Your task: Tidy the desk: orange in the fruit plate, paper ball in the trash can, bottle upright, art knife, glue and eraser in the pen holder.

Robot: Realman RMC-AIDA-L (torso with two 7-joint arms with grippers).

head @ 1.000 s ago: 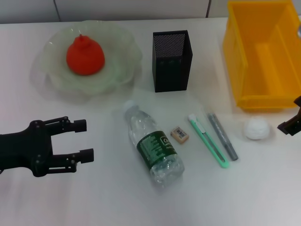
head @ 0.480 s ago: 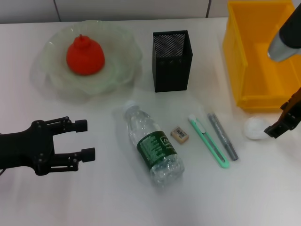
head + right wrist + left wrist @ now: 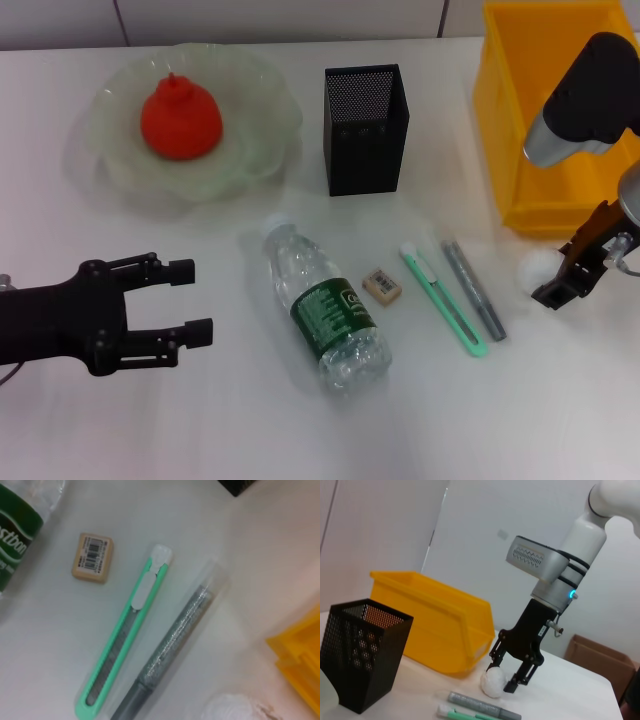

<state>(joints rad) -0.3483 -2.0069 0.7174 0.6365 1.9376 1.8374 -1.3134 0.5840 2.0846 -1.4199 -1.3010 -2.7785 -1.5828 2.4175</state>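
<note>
Head view shows the right claw [image 3: 562,282] lowered at the paper ball [image 3: 533,270], fingers spread open on either side of it (the ball sits on the desk [image 3: 230,420] just beside the yellow trash can [image 3: 560,110]). Left claw [image 3: 190,300] hovers open, well apart from the lying bottle [image 3: 325,310]. Eraser [image 3: 382,286], art knife [image 3: 445,300] and glue [image 3: 473,289] lie between bottle and ball; the orange [image 3: 181,118] rests in the fruit plate [image 3: 262,130].

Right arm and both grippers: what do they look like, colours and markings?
The right arm is glossy white with a silver-grey wrist module carrying a vent grille and a lit blue LED. The right gripper is matte black with a thin looped cable. The left gripper is all matte black, with skeletal linkage fingers.
</note>
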